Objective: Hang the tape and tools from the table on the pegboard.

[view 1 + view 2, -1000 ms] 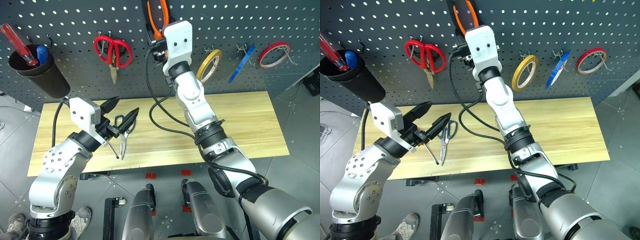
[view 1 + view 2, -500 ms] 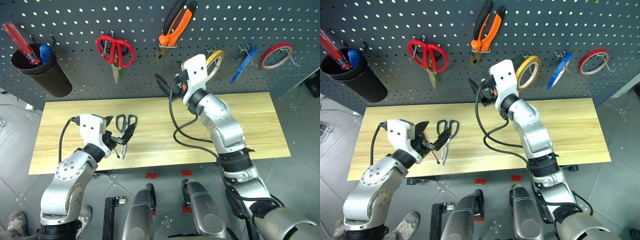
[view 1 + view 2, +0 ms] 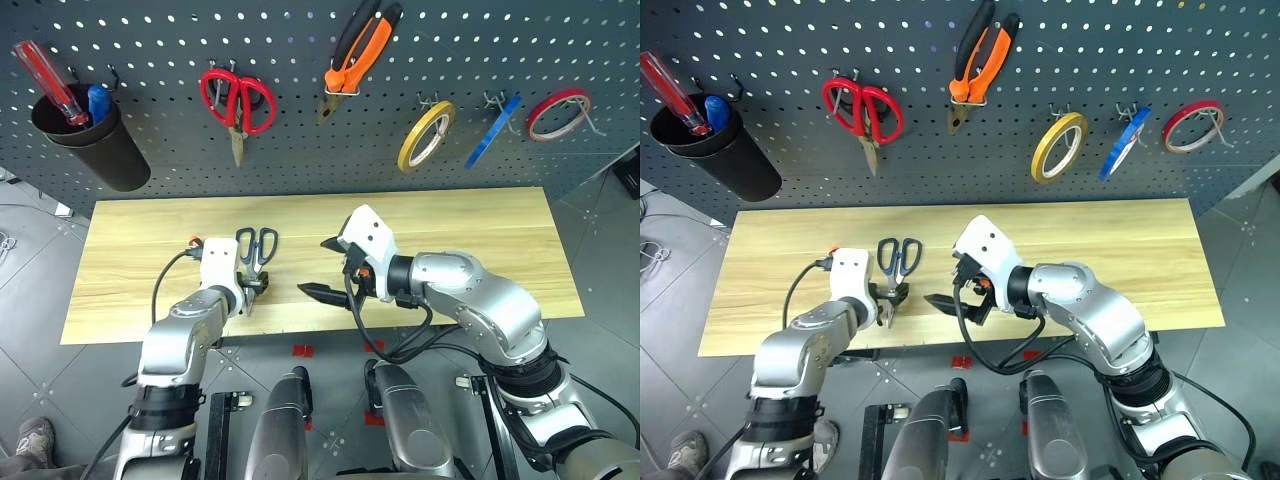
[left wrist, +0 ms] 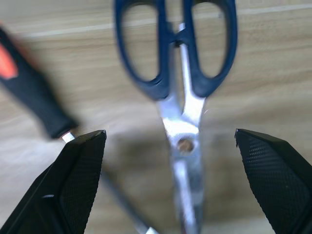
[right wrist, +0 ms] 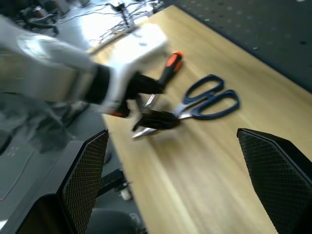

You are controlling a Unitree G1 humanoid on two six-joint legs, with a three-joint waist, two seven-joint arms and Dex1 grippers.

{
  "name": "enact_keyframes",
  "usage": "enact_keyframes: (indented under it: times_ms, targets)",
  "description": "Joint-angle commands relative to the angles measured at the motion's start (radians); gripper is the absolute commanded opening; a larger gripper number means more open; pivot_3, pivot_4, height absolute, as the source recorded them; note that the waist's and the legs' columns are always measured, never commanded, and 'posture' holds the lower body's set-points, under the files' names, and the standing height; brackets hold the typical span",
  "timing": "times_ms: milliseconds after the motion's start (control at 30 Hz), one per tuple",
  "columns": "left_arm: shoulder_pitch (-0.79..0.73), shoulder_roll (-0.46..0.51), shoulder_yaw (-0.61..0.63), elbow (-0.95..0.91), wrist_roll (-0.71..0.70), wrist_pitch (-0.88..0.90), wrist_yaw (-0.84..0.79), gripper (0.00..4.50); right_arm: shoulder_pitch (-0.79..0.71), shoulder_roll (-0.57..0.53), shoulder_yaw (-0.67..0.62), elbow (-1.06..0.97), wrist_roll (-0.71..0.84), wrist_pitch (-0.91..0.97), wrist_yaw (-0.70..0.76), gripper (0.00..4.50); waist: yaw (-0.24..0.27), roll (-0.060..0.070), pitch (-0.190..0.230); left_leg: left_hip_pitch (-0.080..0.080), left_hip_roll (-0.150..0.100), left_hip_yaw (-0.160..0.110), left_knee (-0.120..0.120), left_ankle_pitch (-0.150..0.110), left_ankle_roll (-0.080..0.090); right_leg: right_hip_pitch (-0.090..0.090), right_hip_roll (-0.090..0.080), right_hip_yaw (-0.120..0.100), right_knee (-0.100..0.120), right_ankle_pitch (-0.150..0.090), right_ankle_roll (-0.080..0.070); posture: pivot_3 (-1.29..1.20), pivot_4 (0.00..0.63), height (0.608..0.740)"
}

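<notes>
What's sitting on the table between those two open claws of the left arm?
The dark-handled scissors lie between the left claw's fingers, in its wrist view. The small screwdriver lies beside one finger.

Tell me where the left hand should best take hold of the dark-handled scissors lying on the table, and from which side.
Probably at the pivot, just below the handles. The scissors lie flat on the table, closed, loops toward the pegboard. The left hand is open, straddling that narrow metal neck, so it should come from above. The screwdriver lies close beside, so the finger on that side needs care.
</notes>
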Motion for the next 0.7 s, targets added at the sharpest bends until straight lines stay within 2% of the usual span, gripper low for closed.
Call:
enact_keyframes:
  times_ms: [33, 67, 167, 500, 600, 700]
  targets:
    - [-0.019, -0.012, -0.003, 0.053, 0.015, 0.006, -0.008, 4.46, 0.003, 0.004, 0.002, -0.048, 0.017, 0.010, -0.010, 4.50, -0.002, 0.000, 0.000, 0.000, 0.000, 0.000, 0.000, 0.000, 0.000, 0.000, 0.000, 0.000, 0.000, 0.000, 0.000, -0.27, 0.403, 0.740]
    - [-0.024, -0.018, -0.002, 0.071, 0.017, 0.016, -0.006, 4.46, 0.000, 0.001, -0.002, -0.042, 0.015, 0.009, -0.013, 4.50, -0.002, 0.000, 0.000, 0.000, 0.000, 0.000, 0.000, 0.000, 0.000, 0.000, 0.000, 0.000, 0.000, 0.000, 0.000, -0.27, 0.403, 0.740]
    - [-0.035, -0.030, 0.006, 0.112, 0.018, 0.025, -0.004, 3.86, -0.016, -0.002, -0.015, -0.020, 0.012, 0.007, -0.021, 4.50, -0.001, 0.000, 0.000, 0.000, 0.000, -0.001, 0.000, 0.000, 0.000, 0.000, 0.000, 0.000, 0.000, 0.000, 0.000, -0.27, 0.400, 0.740]
    - [-0.041, 0.007, -0.005, 0.171, 0.032, -0.006, -0.087, 0.80, -0.043, -0.014, -0.049, 0.007, 0.023, 0.032, -0.034, 4.50, 0.000, 0.000, -0.001, 0.001, 0.000, -0.001, 0.001, 0.000, 0.000, 0.001, 0.000, -0.001, 0.000, 0.000, 0.000, -0.29, 0.383, 0.740]
    - [-0.012, 0.012, -0.004, 0.148, 0.031, -0.043, -0.121, 0.64, -0.038, -0.018, -0.064, 0.012, 0.018, 0.033, -0.045, 4.50, 0.000, 0.000, -0.001, 0.001, 0.000, -0.001, 0.001, 0.000, 0.000, 0.002, -0.001, -0.001, 0.000, 0.000, 0.000, -0.30, 0.375, 0.740]
    - [0.045, 0.055, -0.004, 0.059, 0.014, -0.078, -0.195, 0.63, -0.008, -0.060, -0.071, -0.022, -0.010, -0.059, -0.028, 4.50, -0.001, 0.000, -0.001, 0.001, 0.000, -0.001, 0.001, 0.000, 0.000, 0.002, -0.001, 0.000, 0.000, 0.000, 0.000, -0.30, 0.369, 0.740]
